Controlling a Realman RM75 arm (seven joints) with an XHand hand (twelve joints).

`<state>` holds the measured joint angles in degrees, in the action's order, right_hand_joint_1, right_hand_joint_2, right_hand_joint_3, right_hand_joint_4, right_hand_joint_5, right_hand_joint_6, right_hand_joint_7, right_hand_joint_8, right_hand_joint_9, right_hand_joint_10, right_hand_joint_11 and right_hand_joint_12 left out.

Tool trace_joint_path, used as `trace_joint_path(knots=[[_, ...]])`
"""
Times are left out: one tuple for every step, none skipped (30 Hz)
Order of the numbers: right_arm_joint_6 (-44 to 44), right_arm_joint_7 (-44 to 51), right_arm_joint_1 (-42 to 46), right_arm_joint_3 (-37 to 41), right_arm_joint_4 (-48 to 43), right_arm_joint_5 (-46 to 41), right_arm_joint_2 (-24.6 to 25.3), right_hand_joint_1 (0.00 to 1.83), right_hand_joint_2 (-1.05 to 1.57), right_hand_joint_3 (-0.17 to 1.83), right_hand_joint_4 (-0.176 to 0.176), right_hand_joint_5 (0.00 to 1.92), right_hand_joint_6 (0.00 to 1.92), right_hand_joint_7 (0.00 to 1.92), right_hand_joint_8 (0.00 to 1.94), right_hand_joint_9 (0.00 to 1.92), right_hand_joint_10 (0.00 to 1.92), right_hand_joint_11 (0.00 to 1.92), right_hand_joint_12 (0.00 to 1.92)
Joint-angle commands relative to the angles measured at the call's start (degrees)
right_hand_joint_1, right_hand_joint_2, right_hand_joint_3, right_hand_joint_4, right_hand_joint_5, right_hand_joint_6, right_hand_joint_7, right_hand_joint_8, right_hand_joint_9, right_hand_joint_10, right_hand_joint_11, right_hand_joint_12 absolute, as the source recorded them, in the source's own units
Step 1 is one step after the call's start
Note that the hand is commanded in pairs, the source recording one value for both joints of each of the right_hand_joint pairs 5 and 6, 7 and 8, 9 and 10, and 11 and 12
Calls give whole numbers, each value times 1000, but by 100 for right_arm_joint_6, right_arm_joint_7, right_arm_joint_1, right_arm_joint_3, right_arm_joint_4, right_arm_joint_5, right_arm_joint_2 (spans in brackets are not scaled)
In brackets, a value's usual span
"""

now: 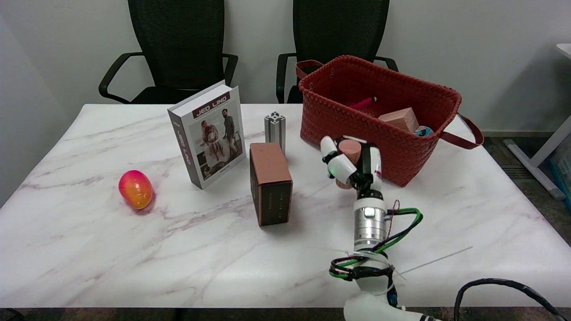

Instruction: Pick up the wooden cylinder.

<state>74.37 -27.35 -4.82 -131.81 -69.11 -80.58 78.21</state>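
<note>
Your right hand (352,165) gripped the wooden cylinder (349,154) upright, just before the red woven basket (401,147), over a white marbled table (134,249); two black chairs (178,44) stood against the pale wall.

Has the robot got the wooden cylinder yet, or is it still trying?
Reaching looks done: the right hand is at the wooden cylinder, just in front of the red basket. In hand now is the grip: its fingers wrap around the cylinder's sides. Left to do is finishing the lift. The cylinder's bottom has left the marble table.
</note>
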Motion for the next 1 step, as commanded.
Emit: trace_joint_path(knots=[[18, 1287, -390, 405, -1346, 965, -335, 889, 1250, 572, 0, 1920, 1920, 1874, 1874, 1867, 1867, 1905, 1905]])
